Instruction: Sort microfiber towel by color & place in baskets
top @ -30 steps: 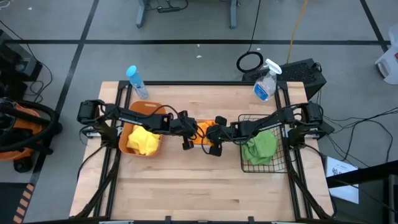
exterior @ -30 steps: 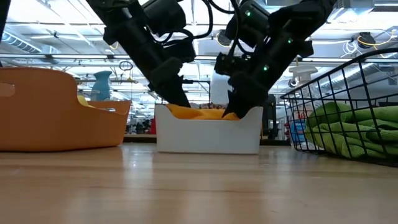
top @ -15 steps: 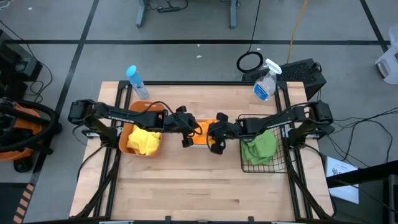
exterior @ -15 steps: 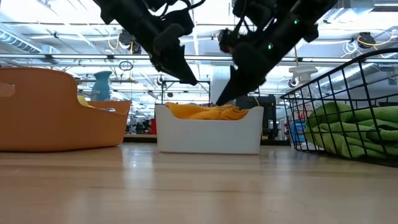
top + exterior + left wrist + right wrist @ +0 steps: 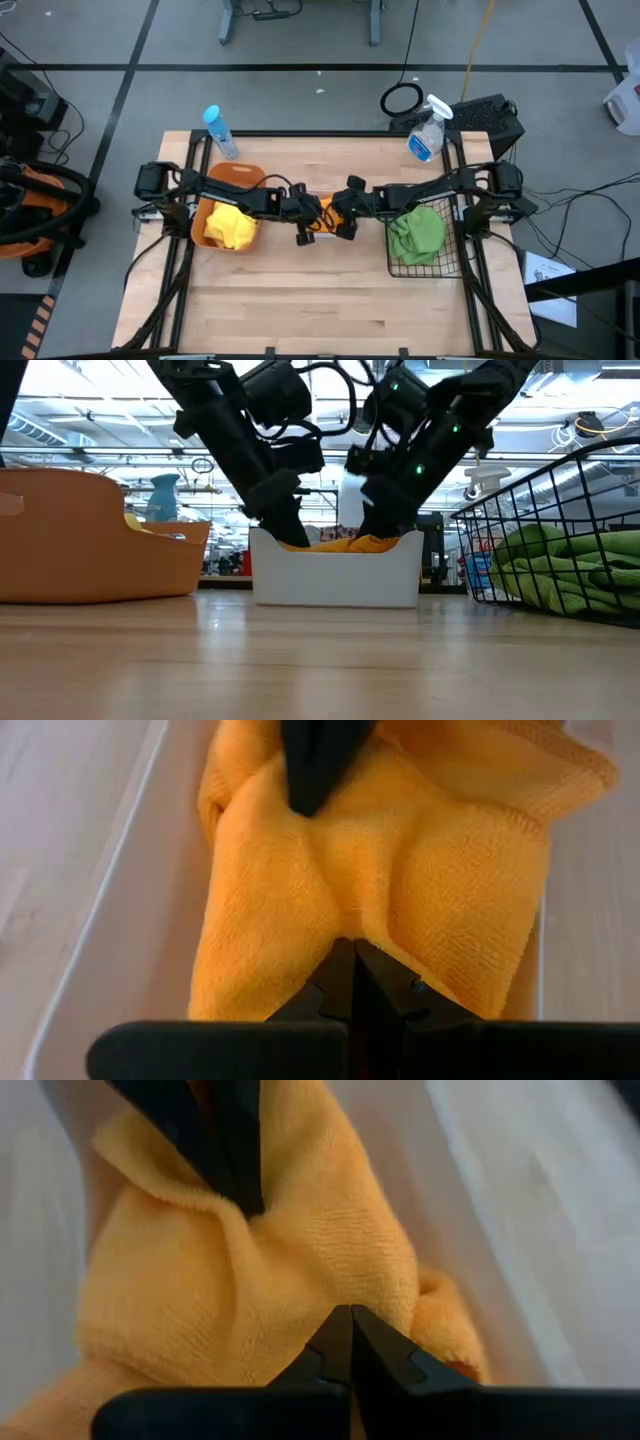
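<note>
1. The worktop (image 5: 330, 300) is pale wood; beyond it the low view shows a bright, open hall.
2. The black wire basket (image 5: 452, 262), beside the white tub on the right arm's side, holds green towels (image 5: 417, 235); the orange-brown tub (image 5: 232, 176) on the tub's other side holds yellow towels (image 5: 228, 226).
3. The white tub (image 5: 335, 577) sits between them, holding the orange towels (image 5: 400, 890).
4. The cloth looks soft, light and limp; it would bunch, so pinch a raised fold.
5. The left gripper (image 5: 352, 982) and right gripper (image 5: 343, 1342) both have their fingers closed, tips pressed into the orange cloth; nothing is lifted.
</note>
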Controlling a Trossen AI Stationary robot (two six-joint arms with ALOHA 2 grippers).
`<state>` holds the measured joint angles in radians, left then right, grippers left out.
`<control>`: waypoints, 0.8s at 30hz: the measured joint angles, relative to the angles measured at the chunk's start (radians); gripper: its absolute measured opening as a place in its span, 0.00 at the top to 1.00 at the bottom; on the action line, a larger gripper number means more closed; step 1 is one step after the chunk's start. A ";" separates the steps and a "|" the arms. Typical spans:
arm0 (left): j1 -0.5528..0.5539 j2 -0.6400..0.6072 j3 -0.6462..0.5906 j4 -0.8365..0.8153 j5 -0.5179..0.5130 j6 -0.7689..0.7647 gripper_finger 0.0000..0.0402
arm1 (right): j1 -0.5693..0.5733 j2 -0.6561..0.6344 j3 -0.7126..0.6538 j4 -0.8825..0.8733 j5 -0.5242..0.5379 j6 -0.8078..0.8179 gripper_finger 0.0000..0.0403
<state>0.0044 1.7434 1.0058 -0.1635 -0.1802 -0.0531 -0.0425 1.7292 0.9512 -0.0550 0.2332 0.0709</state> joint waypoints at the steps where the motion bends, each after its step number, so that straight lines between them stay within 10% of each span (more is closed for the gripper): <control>1: 0.000 0.004 0.000 0.000 0.000 -0.010 0.97 | 0.000 0.010 0.000 -0.001 0.000 0.001 1.00; 24: -0.129 -0.326 0.051 -0.111 -0.013 0.030 0.97 | 0.174 -0.439 -0.004 -0.270 -0.062 -0.051 1.00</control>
<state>-0.1250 1.4174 1.0567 -0.2741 -0.1928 -0.0231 0.1318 1.2904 0.9476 -0.3250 0.1712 0.0200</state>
